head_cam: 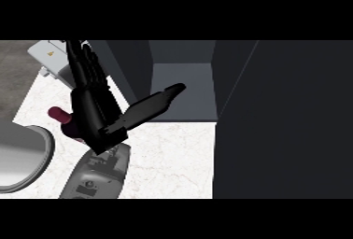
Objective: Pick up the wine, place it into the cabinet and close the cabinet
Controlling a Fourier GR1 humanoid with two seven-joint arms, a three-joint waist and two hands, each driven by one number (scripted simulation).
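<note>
Biggest thing here is the cabinet (183, 88). It's open, with its dark door (283, 121) swung out and filling the whole right side, and a grey shelf showing inside. I'd guess the door is out that way to leave a clear way in for the bottle.

The counter (172, 158) is white marble and runs from the cabinet toward me. A round grey basin (21, 158) is set into its left edge, and a white box (48, 52) sits at the far left corner.

The grey forearm (96, 177) comes up from the bottom left. The left hand (96, 116) on it is spread wide: fingers straight and pointing away from me, thumb stuck out right toward the cabinet mouth. It isn't closed on anything.

The wine (58, 113) is a dark red bottle on the counter, just left of the hand and partly hidden behind it. Only the top and a bit of the body poke out. I can't tell if the palm touches it.

To me this looks like lining up the grab, with the hand kept wide so the bottle fits between thumb and fingers. The pickup isn't done yet, so the placing and the door come later.
</note>
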